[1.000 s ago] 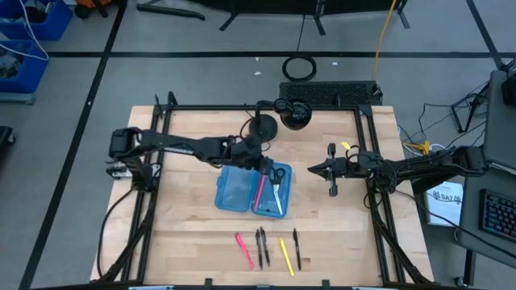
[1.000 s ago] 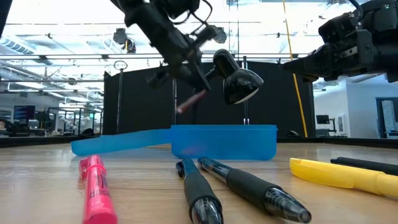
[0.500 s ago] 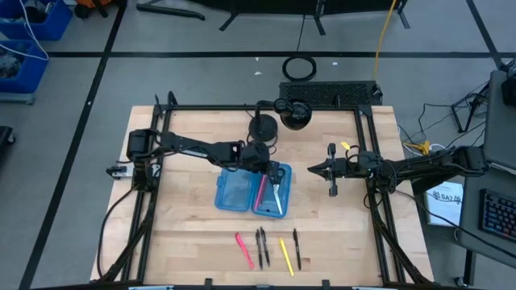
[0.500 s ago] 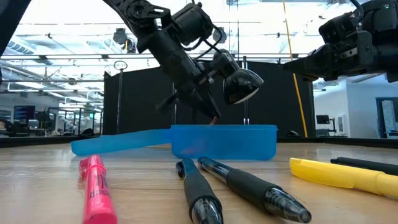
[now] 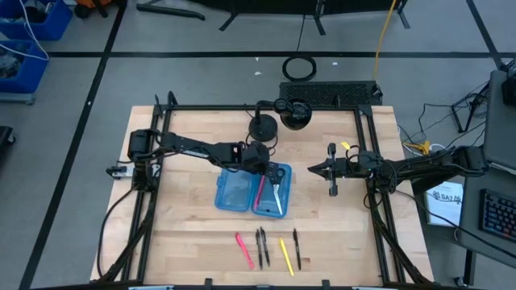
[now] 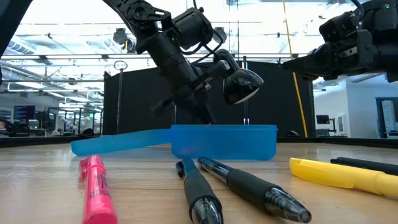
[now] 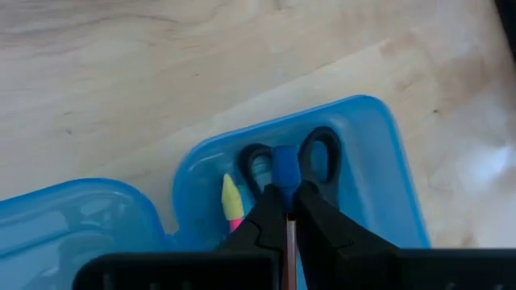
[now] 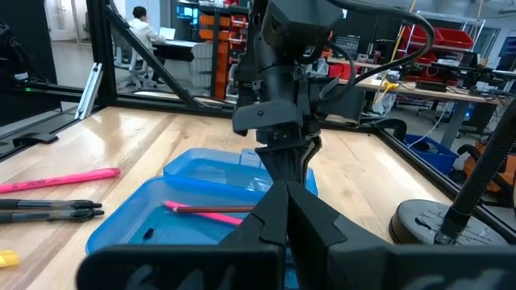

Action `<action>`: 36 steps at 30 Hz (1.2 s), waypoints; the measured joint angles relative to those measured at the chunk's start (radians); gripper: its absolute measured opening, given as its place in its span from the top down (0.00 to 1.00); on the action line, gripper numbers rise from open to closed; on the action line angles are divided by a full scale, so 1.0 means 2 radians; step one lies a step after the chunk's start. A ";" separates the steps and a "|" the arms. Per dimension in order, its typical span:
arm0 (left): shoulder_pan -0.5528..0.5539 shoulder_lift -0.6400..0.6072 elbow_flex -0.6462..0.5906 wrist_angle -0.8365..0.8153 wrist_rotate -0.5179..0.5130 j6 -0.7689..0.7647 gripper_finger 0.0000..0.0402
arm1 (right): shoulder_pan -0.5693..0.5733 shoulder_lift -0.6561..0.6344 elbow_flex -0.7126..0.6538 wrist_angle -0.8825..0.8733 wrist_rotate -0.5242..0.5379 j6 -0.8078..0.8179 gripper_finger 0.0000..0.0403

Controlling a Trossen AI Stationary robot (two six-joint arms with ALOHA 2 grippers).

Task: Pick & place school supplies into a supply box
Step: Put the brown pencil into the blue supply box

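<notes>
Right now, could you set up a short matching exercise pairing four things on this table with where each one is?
Things:
1. scissors
2. pink highlighter
3. left gripper
4. right gripper

Places:
A. on the bare wood near the front edge, leftmost of the loose pens
B. inside the supply box, in its right half
C. off to the right of the box, holding nothing
D. low over the box's right half, closed on a thin pen

Pairs: 1-B, 2-A, 3-D, 4-C
</notes>
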 joint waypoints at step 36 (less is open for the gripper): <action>-0.011 0.037 0.000 0.008 -0.012 -0.002 0.95 | 0.000 0.000 0.000 0.011 0.000 -0.002 1.00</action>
